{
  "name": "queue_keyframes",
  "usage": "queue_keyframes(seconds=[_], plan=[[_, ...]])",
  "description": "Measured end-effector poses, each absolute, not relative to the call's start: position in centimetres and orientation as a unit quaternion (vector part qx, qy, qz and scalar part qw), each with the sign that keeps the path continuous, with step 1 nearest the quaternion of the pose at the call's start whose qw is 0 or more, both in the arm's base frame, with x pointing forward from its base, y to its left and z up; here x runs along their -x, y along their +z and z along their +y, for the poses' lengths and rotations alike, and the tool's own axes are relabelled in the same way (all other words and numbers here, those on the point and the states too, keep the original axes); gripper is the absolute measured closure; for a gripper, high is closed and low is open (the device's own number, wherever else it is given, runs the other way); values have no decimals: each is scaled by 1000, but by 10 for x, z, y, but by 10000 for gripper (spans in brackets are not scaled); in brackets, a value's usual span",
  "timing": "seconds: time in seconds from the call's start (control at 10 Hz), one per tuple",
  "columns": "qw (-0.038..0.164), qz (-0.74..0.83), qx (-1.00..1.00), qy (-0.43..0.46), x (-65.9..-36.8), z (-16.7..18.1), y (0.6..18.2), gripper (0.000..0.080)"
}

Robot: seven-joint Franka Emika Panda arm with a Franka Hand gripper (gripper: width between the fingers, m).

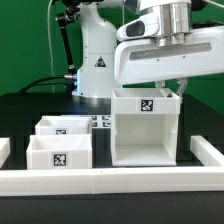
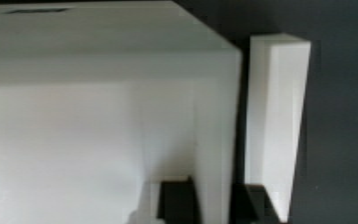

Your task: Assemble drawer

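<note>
Pincer [image 1: 172,88] hangs straight above the drawer casing's [image 1: 148,130] far right wall, right side of the worktop [image 1: 25,108]. Nipping that upright wall or just straddling it, can't tell. Near tray [image 1: 58,152] and far tray [image 1: 62,125] sit left.

White jointed robot arm [image 1: 97,52] rising from its base at the rear, its wrist turned straight down. The two-finger gripper [image 2: 220,205] hangs vertically. Its dark fingers [image 2: 174,203] stand parallel with a gap between them; whether they are clamping the casing's right wall cannot be judged.
</note>
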State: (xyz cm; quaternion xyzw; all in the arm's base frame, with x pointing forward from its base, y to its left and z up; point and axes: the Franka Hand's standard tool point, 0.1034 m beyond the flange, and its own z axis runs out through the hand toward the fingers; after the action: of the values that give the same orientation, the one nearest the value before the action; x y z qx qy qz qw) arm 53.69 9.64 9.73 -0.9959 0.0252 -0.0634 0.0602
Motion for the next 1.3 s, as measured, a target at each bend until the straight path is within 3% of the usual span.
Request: queue_keyframes(seconds=[0.5, 0.8, 1.3], plan=[[68, 39, 993, -85, -578, 101, 98, 758], [70, 48, 992, -91, -582, 105, 101, 757], [95, 226, 965, -91, -588, 110, 105, 757]])
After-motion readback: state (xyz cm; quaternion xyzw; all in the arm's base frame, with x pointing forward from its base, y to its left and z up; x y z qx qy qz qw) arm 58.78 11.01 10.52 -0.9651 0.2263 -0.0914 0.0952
